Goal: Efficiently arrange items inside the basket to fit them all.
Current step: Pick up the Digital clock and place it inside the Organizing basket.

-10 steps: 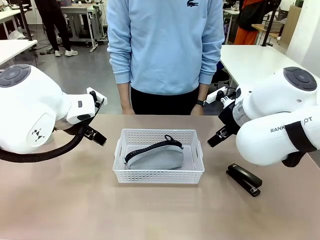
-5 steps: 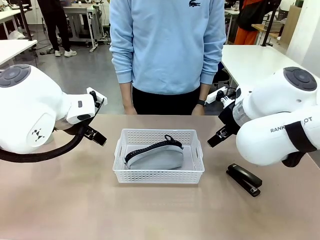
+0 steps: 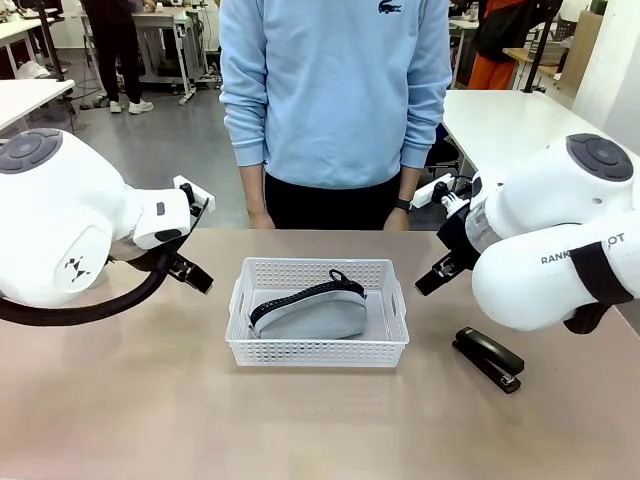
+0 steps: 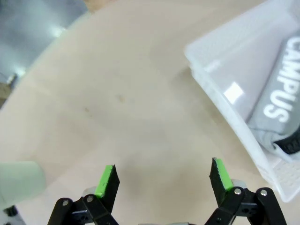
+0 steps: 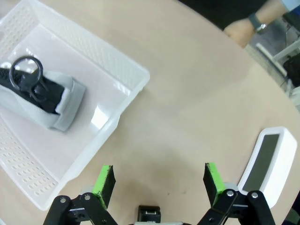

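Note:
The white perforated basket (image 3: 318, 345) stands mid-table, and the grey zip pouch (image 3: 308, 312) lies inside it toward its left side. A black stapler (image 3: 487, 358) rests on the table to the basket's right. In the left wrist view my left gripper (image 4: 163, 176) is open over bare table, with the basket (image 4: 213, 82) and the pouch's "CAMPUS" lettering (image 4: 279, 101) off to the right and a pale green cup (image 4: 18, 180) at the lower left. My right gripper (image 5: 159, 180) is open above the table between the basket (image 5: 129, 96) and a small white rounded box (image 5: 265, 161).
A person in a light blue sweatshirt (image 3: 335, 95) stands at the far edge, hands hanging low; one hand with a wristwatch (image 5: 243, 28) is near the table edge. Another white table (image 3: 510, 125) stands at the back right. Bare tabletop lies in front of the basket.

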Motion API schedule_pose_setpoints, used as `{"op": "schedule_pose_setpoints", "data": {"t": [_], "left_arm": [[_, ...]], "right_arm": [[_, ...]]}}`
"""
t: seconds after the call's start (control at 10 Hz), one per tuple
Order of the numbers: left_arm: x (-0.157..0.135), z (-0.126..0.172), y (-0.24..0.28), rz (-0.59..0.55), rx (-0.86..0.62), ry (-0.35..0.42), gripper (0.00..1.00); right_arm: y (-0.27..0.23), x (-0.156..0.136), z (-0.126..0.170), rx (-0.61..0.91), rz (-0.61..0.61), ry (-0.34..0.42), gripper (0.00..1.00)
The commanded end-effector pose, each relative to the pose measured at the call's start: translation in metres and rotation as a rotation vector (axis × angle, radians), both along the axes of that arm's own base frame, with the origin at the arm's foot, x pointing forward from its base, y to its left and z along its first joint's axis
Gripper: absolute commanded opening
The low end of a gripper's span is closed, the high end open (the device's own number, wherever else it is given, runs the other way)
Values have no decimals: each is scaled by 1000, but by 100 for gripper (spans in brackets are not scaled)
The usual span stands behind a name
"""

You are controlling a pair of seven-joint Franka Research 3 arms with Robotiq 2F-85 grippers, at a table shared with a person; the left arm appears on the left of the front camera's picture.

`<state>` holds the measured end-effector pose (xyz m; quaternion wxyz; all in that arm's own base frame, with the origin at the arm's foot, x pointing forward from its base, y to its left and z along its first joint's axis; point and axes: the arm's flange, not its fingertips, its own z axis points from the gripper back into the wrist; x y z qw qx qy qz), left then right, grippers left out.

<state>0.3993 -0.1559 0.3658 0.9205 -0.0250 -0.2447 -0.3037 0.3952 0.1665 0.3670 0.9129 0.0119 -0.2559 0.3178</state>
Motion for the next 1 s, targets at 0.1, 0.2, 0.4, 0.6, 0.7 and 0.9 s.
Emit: {"op": "schedule_pose_setpoints", "data": {"t": [0.1,0.2,0.4,0.6,0.7,0.9], "left_arm": [[-5,16,22,-57,-83,302,100],[-10,34,43,-63,-240,289,100],[-24,68,99,-10,-434,209,100],[-48,88,178,-46,-675,139,100],[-56,92,231,-3,-829,109,100],[-84,88,332,188,-1090,20,100]], "right_arm": [[-18,-4,14,36,-42,286,100],[-37,-8,33,132,-154,288,100],[-100,-27,71,415,-273,303,100],[-193,-52,86,797,-421,396,100],[-242,-72,90,987,-463,371,100],[-334,-122,91,1307,-555,257,100]]}}
